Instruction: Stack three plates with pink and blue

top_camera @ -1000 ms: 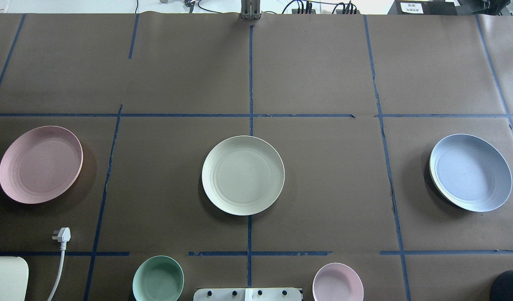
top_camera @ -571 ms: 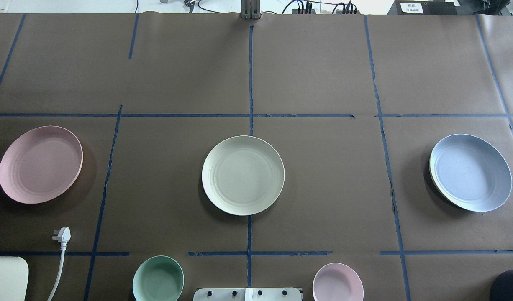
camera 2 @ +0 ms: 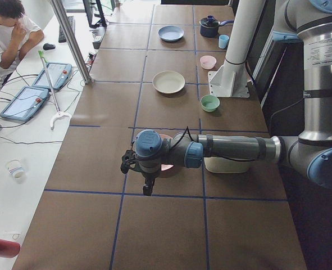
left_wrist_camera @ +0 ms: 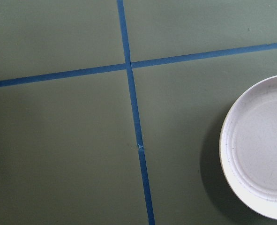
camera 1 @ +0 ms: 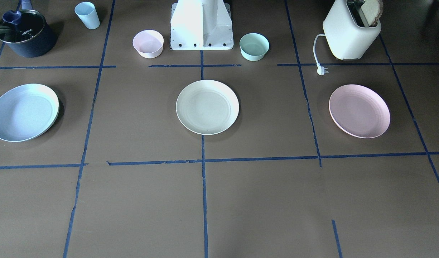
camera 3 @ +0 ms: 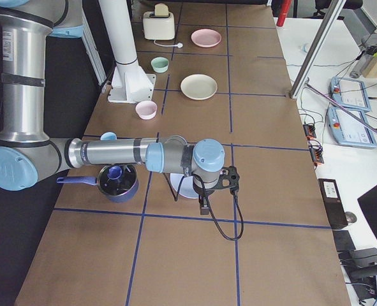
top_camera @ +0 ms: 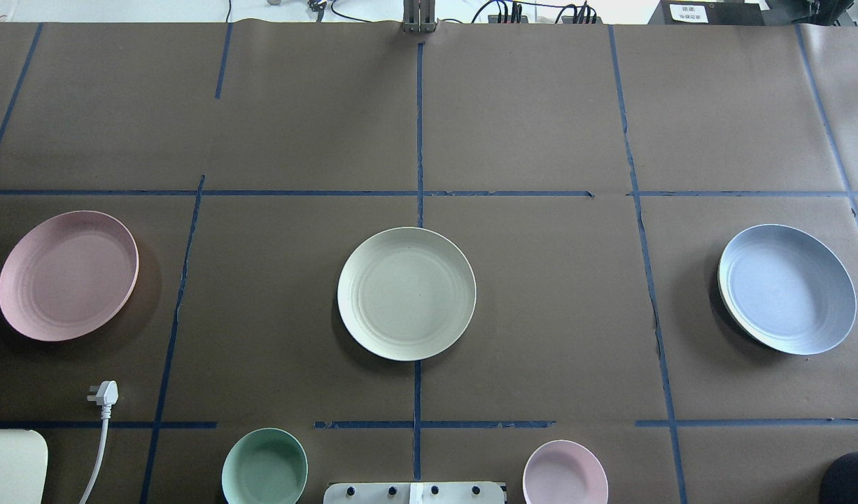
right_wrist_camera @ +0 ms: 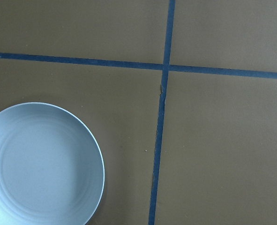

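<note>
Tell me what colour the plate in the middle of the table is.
The middle plate is cream, clearest in the overhead exterior view.

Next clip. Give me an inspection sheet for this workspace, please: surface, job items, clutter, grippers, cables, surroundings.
Surface: brown paper table with a blue tape grid.
Job's things: pink plate, cream plate and blue plate lie apart in a row; none stacked.
Clutter: mint bowl, pink bowl, toaster, pot and blue cup along the robot's side.
Grippers: left gripper and right gripper hang above the table; open or shut cannot be told.
Cables: toaster's plug lies loose on the table.
Surroundings: operator seated at a side desk.
</note>
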Controlling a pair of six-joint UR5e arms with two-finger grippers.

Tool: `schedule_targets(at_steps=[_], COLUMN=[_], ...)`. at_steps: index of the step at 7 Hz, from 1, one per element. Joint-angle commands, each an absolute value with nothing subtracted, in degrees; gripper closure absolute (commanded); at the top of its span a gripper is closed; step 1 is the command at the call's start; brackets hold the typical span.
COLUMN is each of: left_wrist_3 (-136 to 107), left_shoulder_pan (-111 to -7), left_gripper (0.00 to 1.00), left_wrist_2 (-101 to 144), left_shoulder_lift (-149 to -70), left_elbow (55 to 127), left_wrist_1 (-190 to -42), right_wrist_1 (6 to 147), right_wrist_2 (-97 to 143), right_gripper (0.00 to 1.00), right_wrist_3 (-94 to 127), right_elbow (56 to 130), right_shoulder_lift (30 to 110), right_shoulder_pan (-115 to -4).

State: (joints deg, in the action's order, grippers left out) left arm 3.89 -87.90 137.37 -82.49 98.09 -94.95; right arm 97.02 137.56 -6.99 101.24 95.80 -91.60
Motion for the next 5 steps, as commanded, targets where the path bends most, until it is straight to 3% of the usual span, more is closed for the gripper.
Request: schedule_targets(at_steps=[1, 5], left_wrist_3=[3.6, -27.2], left_shoulder_pan=[-84.2, -72.2], left_gripper=[0.00, 0.00], left_wrist_2=[137.4, 137.2], left_shoulder_lift=[-82.4, -85.0], left_elbow=[96.8, 89.2], left_wrist_1=[-97.5, -115.9], right_wrist_1=[97.0, 97.0], right_wrist_2=[137.5, 137.7], right_gripper=[0.00, 0.00], right_wrist_3=[-6.9, -6.9], right_elbow=[101.2, 101.2], right_shoulder_lift=[95.8, 95.7], right_shoulder_pan=[-91.6, -91.6])
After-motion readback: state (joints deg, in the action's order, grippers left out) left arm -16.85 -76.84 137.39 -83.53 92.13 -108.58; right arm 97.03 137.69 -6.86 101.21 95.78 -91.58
